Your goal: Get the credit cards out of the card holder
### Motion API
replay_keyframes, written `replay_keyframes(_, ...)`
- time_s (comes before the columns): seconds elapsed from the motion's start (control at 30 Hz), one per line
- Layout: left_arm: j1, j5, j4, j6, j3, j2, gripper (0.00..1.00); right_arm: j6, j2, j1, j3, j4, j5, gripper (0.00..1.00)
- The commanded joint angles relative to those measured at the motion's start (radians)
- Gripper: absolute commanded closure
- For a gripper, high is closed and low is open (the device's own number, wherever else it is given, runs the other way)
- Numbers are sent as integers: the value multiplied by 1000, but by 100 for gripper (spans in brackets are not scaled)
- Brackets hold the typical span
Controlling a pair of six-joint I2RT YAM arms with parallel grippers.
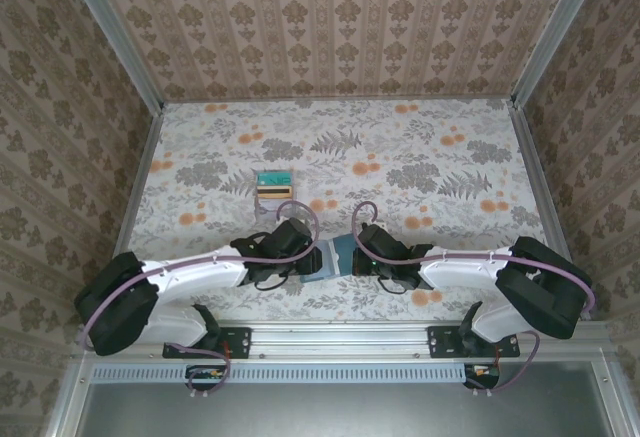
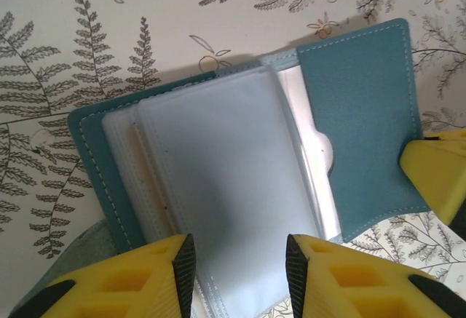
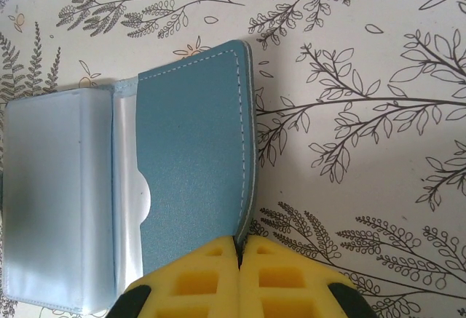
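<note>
Am looking down on floral table (image 1: 420, 157), patterned walls (image 1: 330, 27) boxing it on three sides. Holder (image 1: 333, 255) lying open at near edge, centre, claws covering both its ends in top view. Right claw (image 3: 240, 252) pinching holder's right cover by its edge, fingers pressed together. Left claw (image 2: 239, 260) hanging part-spread over clear sleeves (image 2: 226, 187); am not seeing it grip them. Cards (image 1: 273, 185) sitting stacked farther back, left of centre, well apart from holder.
</note>
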State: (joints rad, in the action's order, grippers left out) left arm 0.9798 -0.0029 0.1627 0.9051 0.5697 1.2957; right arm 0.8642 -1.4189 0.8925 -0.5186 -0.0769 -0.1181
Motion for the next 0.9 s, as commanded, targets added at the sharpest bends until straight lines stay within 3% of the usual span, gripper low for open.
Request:
replay_keyframes(0.0, -10, 0, -2, 29, -5, 21, 60, 7, -8, -3, 23, -10, 26, 100)
replay_keyframes(0.23, -7, -30, 42, 35, 1, 15, 61, 12, -9, -2, 33, -15, 28, 100)
replay_keyframes(0.6, -2, 48, -77, 12, -6, 63, 61, 13, -5, -2, 32, -9, 28, 100)
replay_keyframes(0.87, 7, 73, -98, -23, 17, 47, 47, 19, -7, 0, 35, -18, 28, 100)
